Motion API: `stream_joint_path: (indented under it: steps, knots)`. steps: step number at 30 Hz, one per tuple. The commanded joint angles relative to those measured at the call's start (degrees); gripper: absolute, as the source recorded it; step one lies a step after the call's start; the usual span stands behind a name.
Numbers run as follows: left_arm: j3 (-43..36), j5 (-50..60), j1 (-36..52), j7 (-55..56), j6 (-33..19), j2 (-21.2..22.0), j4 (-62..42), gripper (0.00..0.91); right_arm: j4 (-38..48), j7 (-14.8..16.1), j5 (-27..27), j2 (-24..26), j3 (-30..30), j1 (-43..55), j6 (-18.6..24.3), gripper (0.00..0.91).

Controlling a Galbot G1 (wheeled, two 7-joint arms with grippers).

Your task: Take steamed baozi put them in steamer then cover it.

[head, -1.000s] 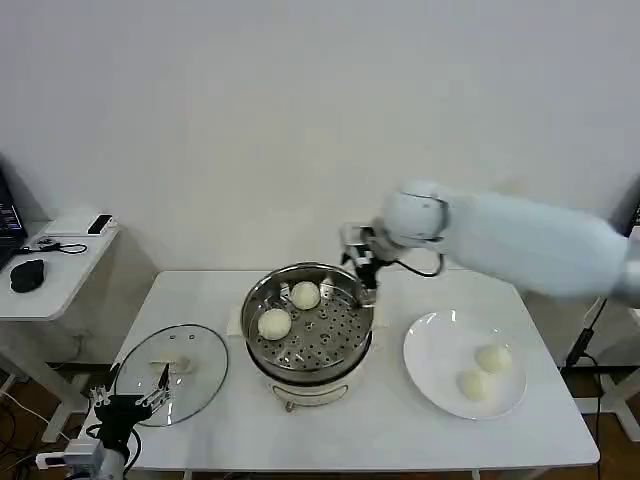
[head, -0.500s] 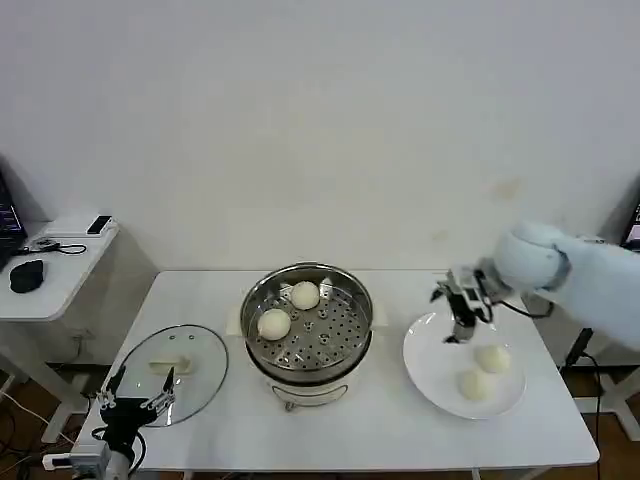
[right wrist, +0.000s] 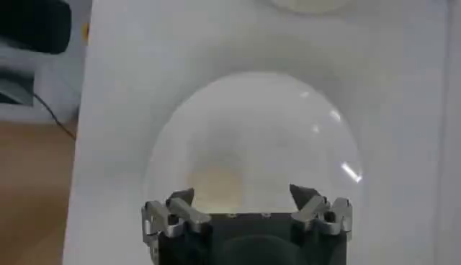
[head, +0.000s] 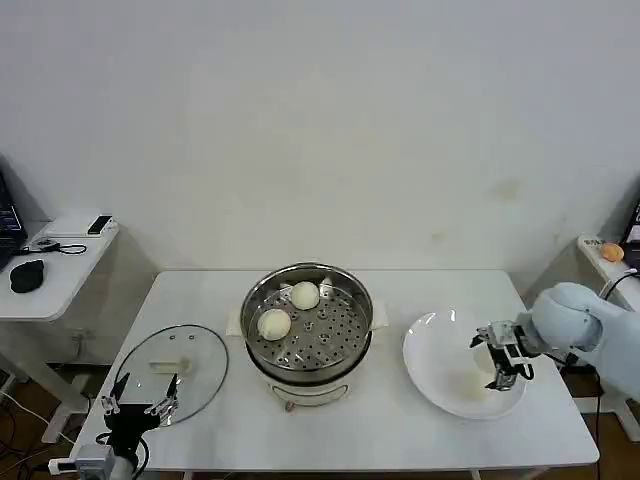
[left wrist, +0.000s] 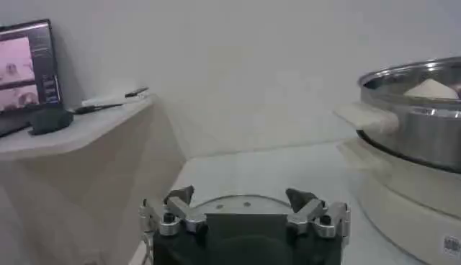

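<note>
Head view: the steamer stands at the centre of the white desk, with two steamed baozi resting on its perforated tray, one toward the robot's left and the other toward the back. The cover lies flat on the desk to the left of the steamer, its whitish bar handle facing up. A white plate sits on the desk to the right of the steamer, apart from it. The right hand is positioned low over the right part of the plate, with its fingers pointing down and set wide apart; it hides the plate surface directly beneath it. Right wrist view: the right hand has both fingertips spread with nothing between them, and one pale baozi lies on the plate just ahead of the fingertips, untouched. The left hand hangs at the near left corner of the desk, over the near edge of the cover. Left wrist view: the left hand has its fingers wide and empty, the rim of the cover shows just beyond them, and the steamer stands farther off.
</note>
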State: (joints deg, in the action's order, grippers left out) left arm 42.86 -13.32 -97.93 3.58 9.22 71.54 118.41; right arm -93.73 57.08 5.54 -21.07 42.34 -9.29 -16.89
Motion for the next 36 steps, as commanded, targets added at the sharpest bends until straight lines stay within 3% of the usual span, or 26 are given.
stream_joint_path:
  steps: [1,17,30,36]
  knots:
    - [0.5,0.2,-0.5,0.0,0.0,0.1,0.1,0.907,4.3,-0.1,4.9,-2.5,-8.3,-10.7,1.3,0.907]
    - [0.9,0.2,-0.8,0.0,-0.1,0.5,-0.1,0.907,7.3,0.0,5.8,-6.8,-6.5,-10.0,0.7,0.907]
    - [0.6,0.3,-0.4,0.0,-0.1,0.5,-0.5,0.907,7.6,-0.3,4.6,-6.8,-5.8,-9.0,-0.7,0.695]
    - [0.6,0.3,-0.5,0.0,-0.1,0.5,-0.3,0.907,7.6,0.2,3.5,-6.9,-4.7,-6.9,-1.1,0.655]
